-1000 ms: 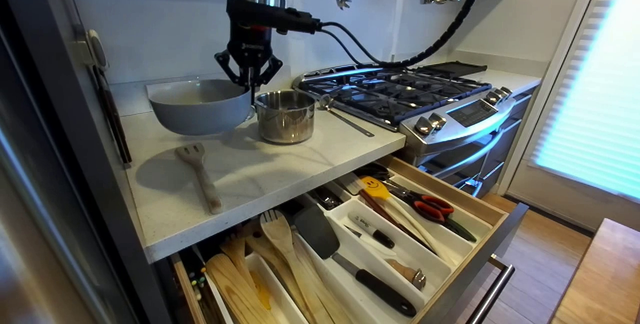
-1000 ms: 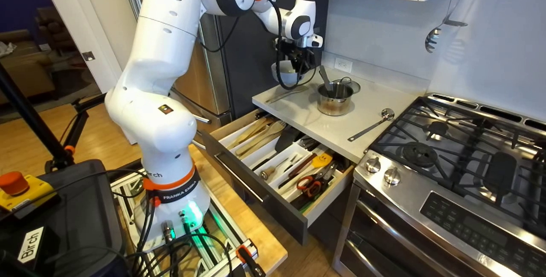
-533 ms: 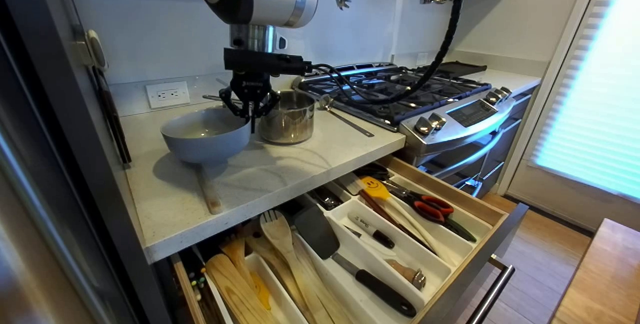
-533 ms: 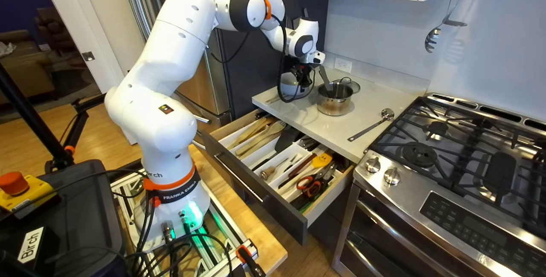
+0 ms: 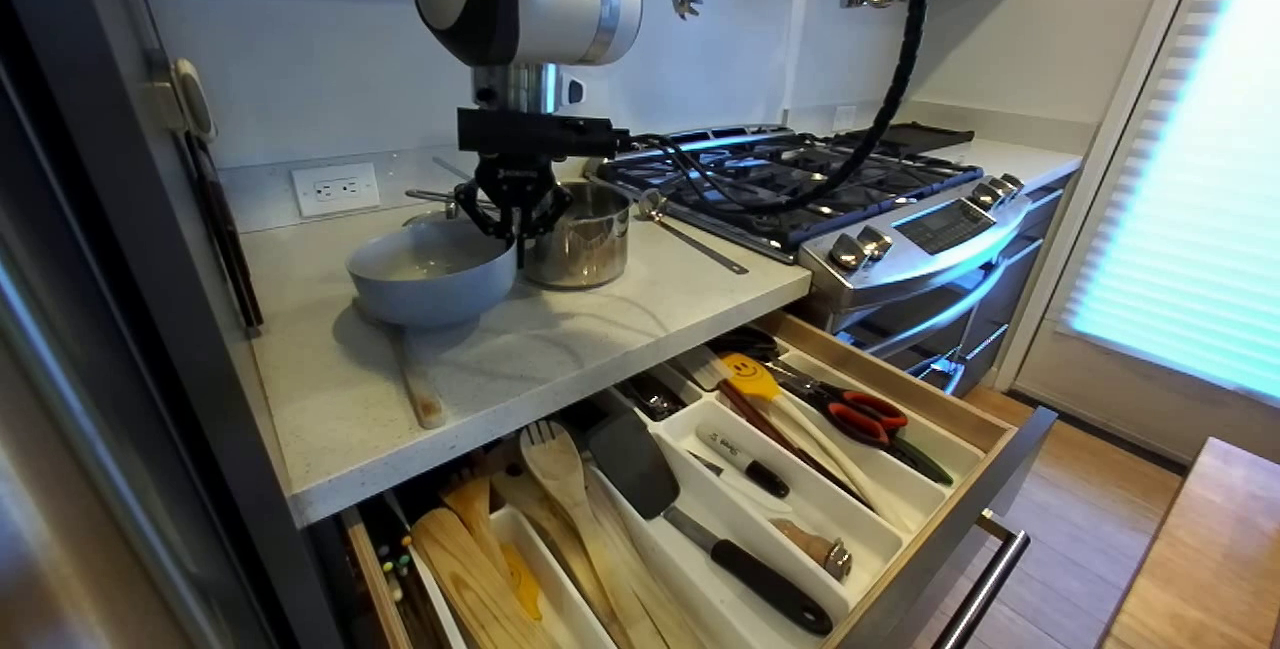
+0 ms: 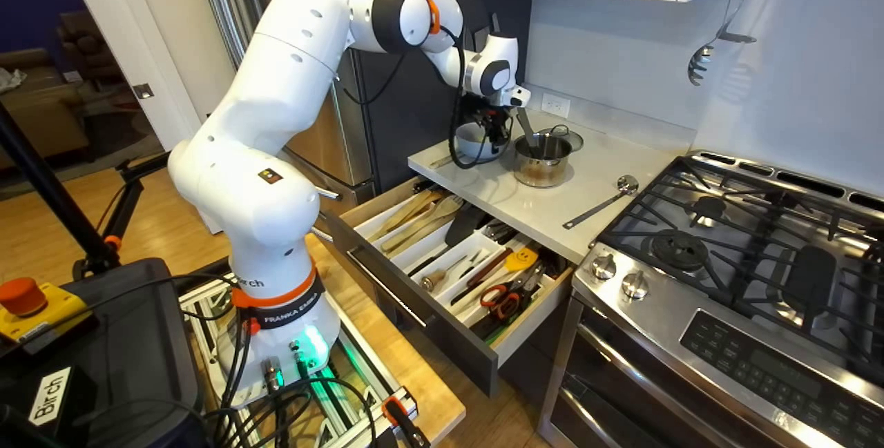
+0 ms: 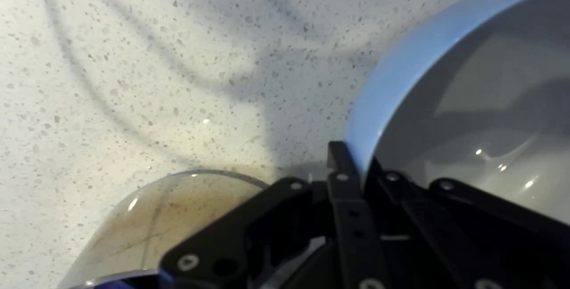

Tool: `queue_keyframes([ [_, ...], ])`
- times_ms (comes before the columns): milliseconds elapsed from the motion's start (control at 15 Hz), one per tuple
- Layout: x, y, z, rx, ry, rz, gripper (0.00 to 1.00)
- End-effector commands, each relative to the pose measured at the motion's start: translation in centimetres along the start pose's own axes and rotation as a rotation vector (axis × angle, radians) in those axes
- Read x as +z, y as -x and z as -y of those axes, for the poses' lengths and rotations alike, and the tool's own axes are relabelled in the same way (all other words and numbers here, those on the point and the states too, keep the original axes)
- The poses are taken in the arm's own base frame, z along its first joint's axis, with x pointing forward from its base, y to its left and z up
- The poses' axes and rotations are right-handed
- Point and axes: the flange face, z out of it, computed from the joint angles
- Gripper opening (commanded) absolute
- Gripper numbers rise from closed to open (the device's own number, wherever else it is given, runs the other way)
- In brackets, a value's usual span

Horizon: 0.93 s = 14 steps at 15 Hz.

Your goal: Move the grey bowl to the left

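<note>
In this kitchen the pale speckled countertop [image 5: 580, 329] goes along a light wall [image 5: 330, 79] with an electrical outlet [image 5: 336, 190]. At the right is the gas stove [image 6: 718, 255], and at the near side, below the counter edge, a drawer [image 5: 905, 379] stands pulled out, in which lie red-handled scissors [image 5: 870, 416] and a black-handled spatula [image 5: 700, 537]. The steel pot [image 6: 542, 173] stands just to the right of the grey bowl [image 5: 440, 296], so it blocks that side; a lid [image 6: 574, 139] is at the far side of the pot, and between pot and stove lies a long steel spoon [image 5: 703, 246]. A wooden spatula [image 5: 418, 389] has its handle toward the near edge and its head mostly hidden by the bowl; whether the bowl touches it, I cannot tell. The bowl is at the left part of the countertop, its opening upward and nearly level; being round, it is equally long in each direction. The gripper [image 7: 358, 160] points downward and pinches the bowl's right rim, one finger [image 7: 340, 157] outside and one inside, with only the thin wall between them. Its linkage overlaps the pot in the wrist view; contact there is unclear.
</note>
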Motion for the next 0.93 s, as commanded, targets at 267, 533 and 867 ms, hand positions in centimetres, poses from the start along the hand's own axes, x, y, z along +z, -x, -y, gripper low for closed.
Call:
queue_keyframes([
  [267,-0.5,-1.6,-2.3,0.135,0.036,-0.057,0.02],
  [533,-0.4,-1.9,-2.7,0.168,0.045,-0.063,0.02],
  [867,-0.6,-3.2,-4.9,0.257,0.064,-0.087,0.02],
])
